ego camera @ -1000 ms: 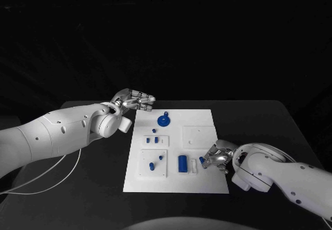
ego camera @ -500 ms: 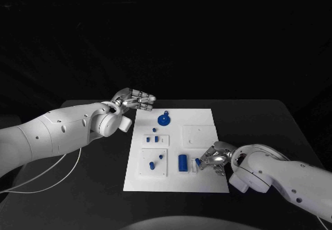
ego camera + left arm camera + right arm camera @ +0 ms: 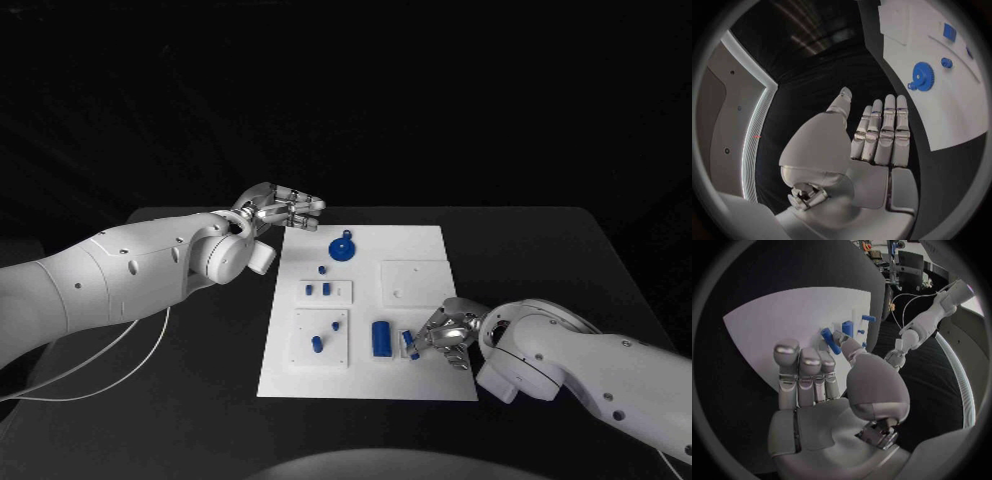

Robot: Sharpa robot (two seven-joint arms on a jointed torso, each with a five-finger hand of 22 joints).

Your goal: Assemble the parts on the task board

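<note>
Black table (image 3: 548, 250) carries the task board (image 3: 418, 245). Beside my right hand (image 3: 444, 336), pinching a small blue part (image 3: 410, 343), stands a seated block (image 3: 381, 338). Off the board's far corner my left hand (image 3: 283, 209) hovers, fingers straight and empty; gear (image 3: 342, 248) awaits assembly.

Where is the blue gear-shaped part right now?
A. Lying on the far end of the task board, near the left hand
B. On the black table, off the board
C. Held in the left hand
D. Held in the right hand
A: the blue gear-shaped part lies on the far end of the task board, close to the left hand, whose fingers hold nothing; the right hand is at the board's near right.
</note>
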